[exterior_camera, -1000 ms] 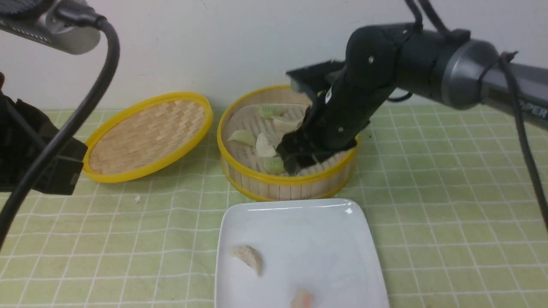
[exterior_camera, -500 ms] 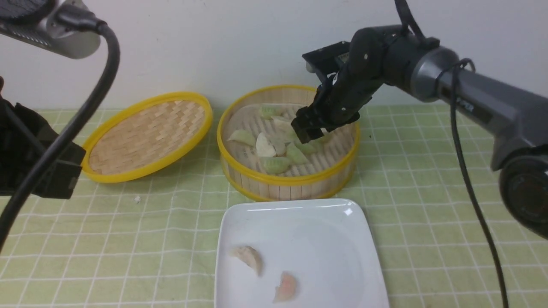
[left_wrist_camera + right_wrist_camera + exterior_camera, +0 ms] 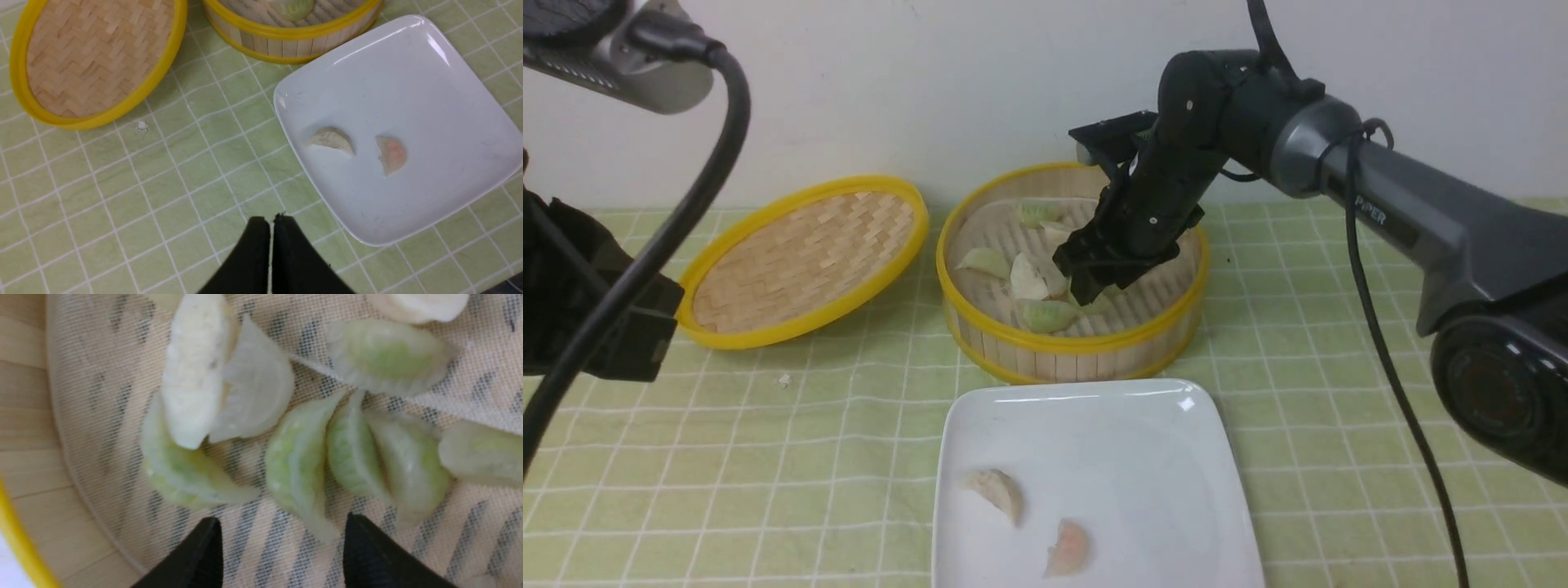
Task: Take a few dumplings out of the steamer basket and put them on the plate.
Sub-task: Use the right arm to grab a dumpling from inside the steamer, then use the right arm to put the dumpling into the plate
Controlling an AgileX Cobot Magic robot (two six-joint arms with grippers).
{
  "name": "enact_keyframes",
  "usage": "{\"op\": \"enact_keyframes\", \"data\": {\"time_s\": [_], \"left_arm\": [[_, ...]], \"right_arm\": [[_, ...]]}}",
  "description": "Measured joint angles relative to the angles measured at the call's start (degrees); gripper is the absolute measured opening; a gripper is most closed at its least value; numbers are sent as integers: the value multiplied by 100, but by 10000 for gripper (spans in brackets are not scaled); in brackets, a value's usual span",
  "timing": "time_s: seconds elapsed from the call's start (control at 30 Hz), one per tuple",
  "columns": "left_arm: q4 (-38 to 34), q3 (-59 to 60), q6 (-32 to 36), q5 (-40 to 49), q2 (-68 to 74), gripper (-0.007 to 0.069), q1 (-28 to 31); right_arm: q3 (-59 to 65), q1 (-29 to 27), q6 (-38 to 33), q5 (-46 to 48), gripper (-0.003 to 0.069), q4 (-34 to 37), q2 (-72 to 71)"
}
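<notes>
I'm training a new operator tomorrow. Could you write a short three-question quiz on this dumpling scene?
1. True or false: the plate holds exactly two dumplings.
2. Multiple choice: the right gripper is open above A) the plate, B) the floor of the steamer basket.
3. Fill in: the left gripper, hanging over the tablecloth, is ____.

Key: 1 true; 2 B; 3 shut.

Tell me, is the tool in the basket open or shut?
Open: the right tool has black tips apart over a green dumpling.
</notes>
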Motion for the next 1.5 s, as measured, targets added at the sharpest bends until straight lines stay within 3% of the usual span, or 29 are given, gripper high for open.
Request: {"op": "enact_keyframes", "data": {"time_s": [0.47,0.67,0.97,1.17,1.5], "left_arm": [[160,0,0,42,0,-6,0],[201,0,0,42,0,-6,0],[218,0,0,42,0,-6,0],[218,0,-85,48,0,-6,0],[220,0,-108,91,0,-6,0]], "right_arm": [[-34,0,-68,-351,295,65,414],[-82,-16,-92,-356,146,65,461],[-610,-119,76,43,144,29,463],[-595,-171,190,85,144,285,-350],[1469,242,185,102,144,400,-2110]]}}
